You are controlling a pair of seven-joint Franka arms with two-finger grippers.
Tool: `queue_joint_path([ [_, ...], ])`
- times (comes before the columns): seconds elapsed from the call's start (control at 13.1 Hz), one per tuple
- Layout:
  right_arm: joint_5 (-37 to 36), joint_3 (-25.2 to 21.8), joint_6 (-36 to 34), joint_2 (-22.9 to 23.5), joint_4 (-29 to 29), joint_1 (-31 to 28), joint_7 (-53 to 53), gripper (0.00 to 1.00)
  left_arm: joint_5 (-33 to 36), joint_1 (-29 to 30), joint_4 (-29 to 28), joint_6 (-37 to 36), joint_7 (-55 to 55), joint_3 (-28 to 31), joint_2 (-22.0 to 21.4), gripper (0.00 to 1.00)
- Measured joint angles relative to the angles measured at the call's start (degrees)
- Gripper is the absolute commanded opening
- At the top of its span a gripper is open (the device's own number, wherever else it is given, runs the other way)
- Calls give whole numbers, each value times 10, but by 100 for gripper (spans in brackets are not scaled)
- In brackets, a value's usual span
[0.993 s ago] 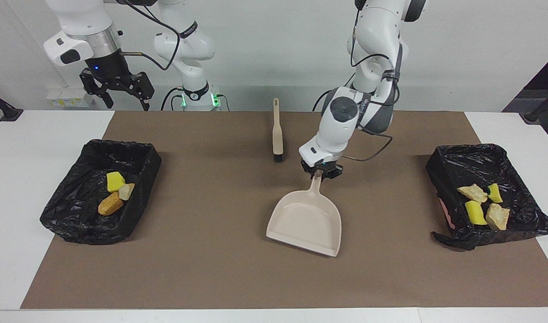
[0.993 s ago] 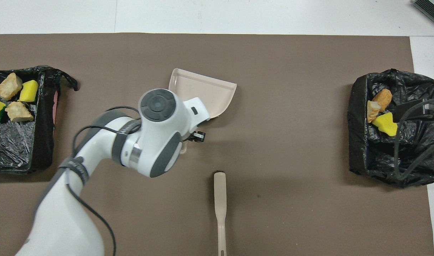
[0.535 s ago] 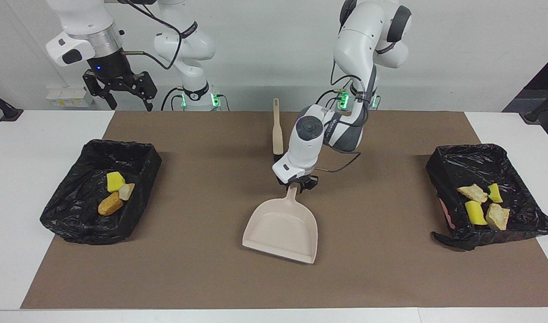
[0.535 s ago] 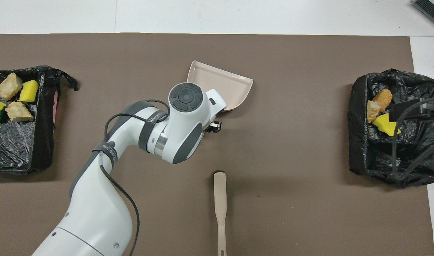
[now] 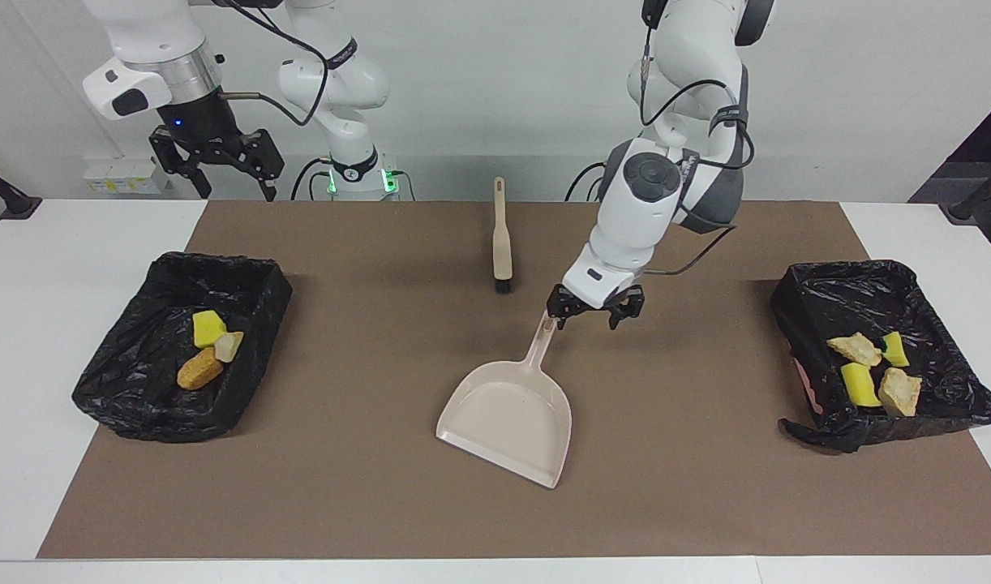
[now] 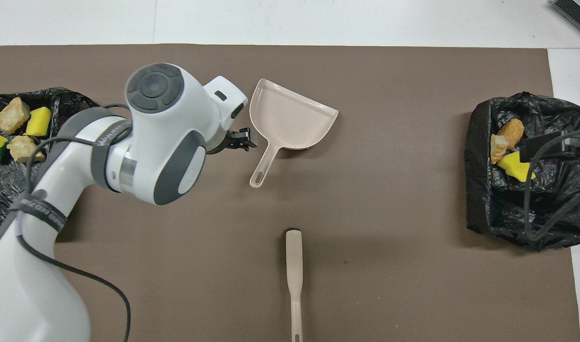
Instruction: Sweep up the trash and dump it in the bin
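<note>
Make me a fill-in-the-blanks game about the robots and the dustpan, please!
1. The dustpan lies on the brown mat and holds ____ trash.
2. The left gripper has its jaws ____ beside the dustpan's handle.
3. The bin at the left arm's end holds ____ pieces of trash.
4. The brush lies ____ to the robots than the dustpan.

Missing words: no; open; four; nearer

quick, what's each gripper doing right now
Left gripper: open, holding nothing, beside the dustpan handle.
Right gripper: open, empty, waiting raised at its end of the table.
</note>
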Motion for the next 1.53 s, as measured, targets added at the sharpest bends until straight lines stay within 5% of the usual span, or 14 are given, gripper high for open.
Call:
queue_joint_path([
  [0.61,0,-1,3,-1,1,0,0,100,1,191,1,-178,286,6,-124,100],
  [0.99,0,-3,3,-1,1,0,0,100,41,199,23,-242,299,2,-171,100],
  [1.53,0,-4,3,-1,1,-1,0,100,45,199,24,-243,299,6,-169,100],
])
